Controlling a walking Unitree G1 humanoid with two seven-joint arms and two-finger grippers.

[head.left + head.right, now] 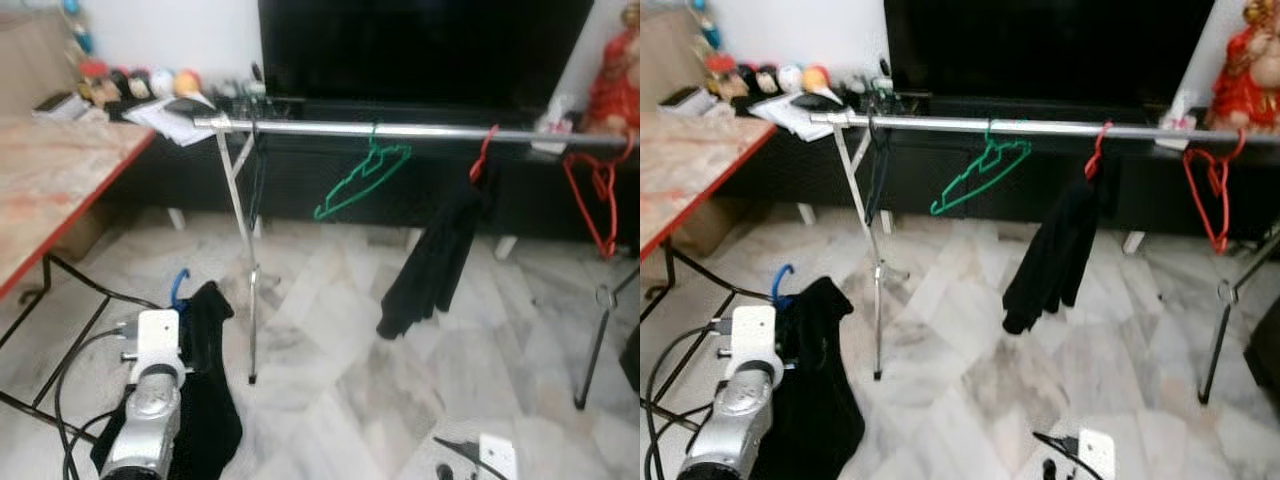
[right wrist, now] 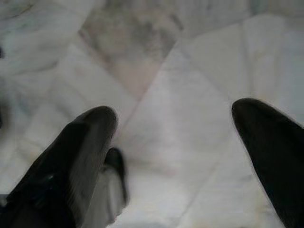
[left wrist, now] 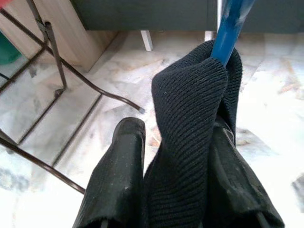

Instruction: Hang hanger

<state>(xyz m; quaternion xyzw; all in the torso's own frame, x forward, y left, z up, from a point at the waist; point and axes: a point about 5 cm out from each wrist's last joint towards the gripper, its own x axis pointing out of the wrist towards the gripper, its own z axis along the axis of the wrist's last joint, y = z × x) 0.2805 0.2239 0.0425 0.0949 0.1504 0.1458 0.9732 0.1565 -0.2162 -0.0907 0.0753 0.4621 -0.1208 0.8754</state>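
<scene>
A blue hanger [image 1: 178, 288] with a black knit garment [image 1: 208, 385] draped over it hangs low at the left, near the floor. My left gripper [image 3: 178, 190] is shut on the garment and hanger; the blue hook [image 3: 228, 28] rises just beyond its fingers [image 3: 118, 175]. The silver clothes rail [image 1: 400, 131] runs across the room ahead. It carries a green hanger [image 1: 362, 180], a red hanger [image 1: 483, 153] with a black garment [image 1: 437, 255], and a bare red hanger [image 1: 597, 205]. My right gripper [image 2: 175, 137] is open over the marble floor, holding nothing.
A wooden table [image 1: 50, 180] with black metal legs stands at the left. The rail's legs [image 1: 248, 260] stand on the marble floor. Behind the rail are a dark TV cabinet [image 1: 420, 60], papers and small ornaments [image 1: 140, 85]. Black cables [image 1: 60, 390] trail beside my left arm.
</scene>
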